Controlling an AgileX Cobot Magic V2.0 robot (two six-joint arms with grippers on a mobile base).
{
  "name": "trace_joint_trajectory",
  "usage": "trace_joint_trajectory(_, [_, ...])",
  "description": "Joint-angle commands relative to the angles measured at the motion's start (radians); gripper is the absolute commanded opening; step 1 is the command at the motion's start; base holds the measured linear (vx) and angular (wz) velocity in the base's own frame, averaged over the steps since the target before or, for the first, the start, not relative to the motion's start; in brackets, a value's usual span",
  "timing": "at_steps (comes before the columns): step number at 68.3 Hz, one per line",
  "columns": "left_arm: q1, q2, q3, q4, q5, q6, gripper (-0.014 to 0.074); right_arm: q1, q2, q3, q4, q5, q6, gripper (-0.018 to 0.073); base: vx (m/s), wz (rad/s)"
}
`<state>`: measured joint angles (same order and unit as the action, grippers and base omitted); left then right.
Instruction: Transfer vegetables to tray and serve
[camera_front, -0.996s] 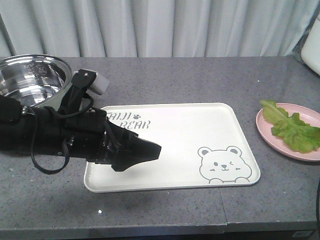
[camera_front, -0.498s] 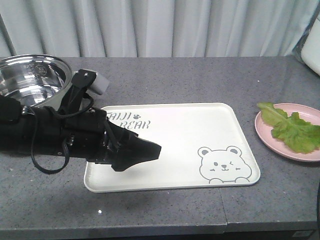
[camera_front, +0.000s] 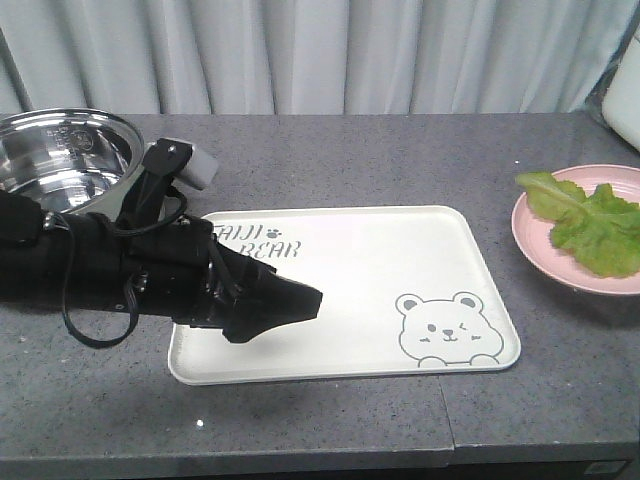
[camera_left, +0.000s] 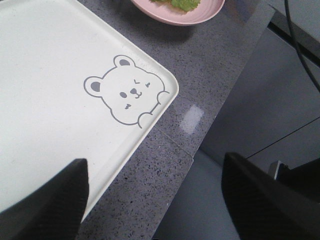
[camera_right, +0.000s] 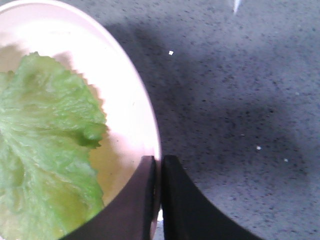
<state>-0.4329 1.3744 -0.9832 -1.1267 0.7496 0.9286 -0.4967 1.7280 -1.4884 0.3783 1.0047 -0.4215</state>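
Note:
The vegetables are one frilly green lettuce leaf (camera_front: 590, 225) (camera_right: 45, 150) lying on a round pink plate (camera_front: 530, 250) at the far right of the counter. My right gripper (camera_right: 159, 160) is shut on the plate's rim (camera_right: 145, 110), one finger inside and one outside; it is out of the front view. The cream tray (camera_front: 380, 260) (camera_left: 50, 90) with the bear drawing lies mid-counter with nothing on it. My left gripper (camera_front: 300, 300) (camera_left: 155, 167) hangs open over the tray's front left part, holding nothing. The left wrist view catches the plate (camera_left: 185, 17) and a bit of lettuce (camera_left: 182, 4) at its top edge.
A steel bowl (camera_front: 60, 155) stands at the back left behind my left arm. A white object (camera_front: 625, 95) sits at the far right edge. The counter's front edge (camera_left: 200, 145) runs close to the tray's bear corner. Grey curtains hang behind.
The pink plate with the lettuce has shifted up in the front view, and its near rim looks raised. My left arm has stayed put.

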Motion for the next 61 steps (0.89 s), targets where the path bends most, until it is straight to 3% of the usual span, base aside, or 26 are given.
trace_joint_trajectory(1, [-0.001, -0.033, -0.029, -0.049, -0.002, 0.0, 0.0538, -0.003, -0.059, -0.031, 0.093, -0.007, -0.025, -0.0006, 0.0, 0.0])
trace_joint_trajectory(9, [-0.001, -0.033, -0.029, -0.049, -0.002, 0.0, 0.0538, 0.005, -0.059, -0.031, 0.188, 0.03, -0.075, -0.0005, 0.0, 0.0])
trace_joint_trajectory(15, [-0.001, -0.033, -0.029, -0.049, -0.002, 0.0, 0.0538, 0.043, -0.059, -0.031, 0.191, 0.034, -0.08, -0.0003, 0.0, 0.0])
trace_joint_trajectory(45, [-0.001, -0.033, -0.029, -0.049, -0.002, 0.0, 0.0538, 0.478, 0.061, -0.031, 0.183, 0.025, -0.052, -0.0004, 0.0, 0.0])
trace_joint_trajectory(61, [-0.001, -0.033, -0.029, -0.049, -0.002, 0.0, 0.0538, 0.619, 0.142, -0.031, 0.206, -0.049, -0.036, -0.0004, 0.0, 0.0])
